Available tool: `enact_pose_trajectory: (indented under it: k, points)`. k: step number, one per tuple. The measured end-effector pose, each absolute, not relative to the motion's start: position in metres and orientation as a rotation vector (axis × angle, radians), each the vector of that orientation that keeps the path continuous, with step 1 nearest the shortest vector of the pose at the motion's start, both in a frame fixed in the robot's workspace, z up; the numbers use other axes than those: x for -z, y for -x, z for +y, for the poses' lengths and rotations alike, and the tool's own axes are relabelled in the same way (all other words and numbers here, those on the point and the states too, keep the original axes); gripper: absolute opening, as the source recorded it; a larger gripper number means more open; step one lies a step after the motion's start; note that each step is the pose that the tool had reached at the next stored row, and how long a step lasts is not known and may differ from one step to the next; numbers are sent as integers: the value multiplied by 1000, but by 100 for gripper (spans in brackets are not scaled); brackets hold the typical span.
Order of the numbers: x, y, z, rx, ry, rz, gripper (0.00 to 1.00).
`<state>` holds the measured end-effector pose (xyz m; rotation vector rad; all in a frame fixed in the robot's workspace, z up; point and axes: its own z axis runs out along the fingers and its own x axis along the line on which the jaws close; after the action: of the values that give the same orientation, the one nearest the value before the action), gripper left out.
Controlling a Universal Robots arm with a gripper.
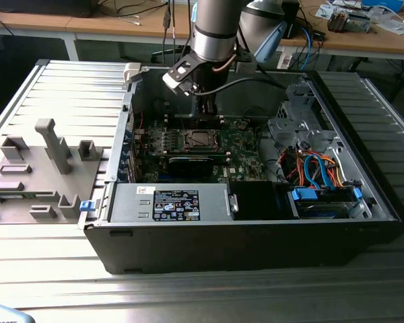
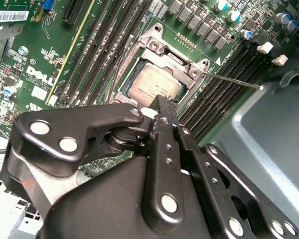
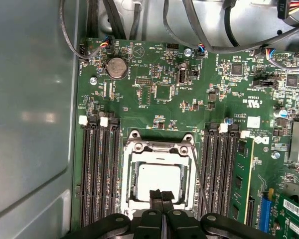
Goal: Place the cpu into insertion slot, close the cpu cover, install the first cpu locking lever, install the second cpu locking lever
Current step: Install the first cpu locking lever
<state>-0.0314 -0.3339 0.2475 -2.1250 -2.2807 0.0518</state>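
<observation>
The cpu (image 3: pixel 158 180) lies flat in the insertion slot (image 1: pixel 197 139) on the green motherboard, its dull silver top (image 2: pixel 153 85) showing. The silvery cpu cover (image 3: pixel 157 148) is down around it as a frame with a window. One thin locking lever (image 2: pixel 232 81) sticks out free beside the socket; in the first wrist view this lever (image 3: pixel 200 177) runs along the socket's side. My gripper (image 3: pixel 162 195) is shut with nothing between its fingers, its tips (image 2: pixel 164 105) at the cover's edge away from the hinge. In the exterior view the gripper (image 1: pixel 208 111) reaches down into the case above the socket.
Long black memory slots (image 3: pixel 97 169) flank the socket on both sides. The open computer case (image 1: pixel 363 202) has tall metal walls, a drive cage with blue and orange cables (image 1: pixel 316 168) and a power supply (image 1: pixel 175 202). A grey fixture plate (image 1: pixel 40 161) lies on the exterior view's left.
</observation>
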Motion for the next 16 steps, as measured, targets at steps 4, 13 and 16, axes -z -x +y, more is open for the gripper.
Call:
enact_pose_trajectory:
  k: [4, 13, 16]
  points:
    - [-248, 31, -334, -52, 2119, -2287, 11]
    - [-248, 31, -334, -53, 2074, -2328, 11]
    - [-248, 31, -334, -53, 2045, -2354, 11]
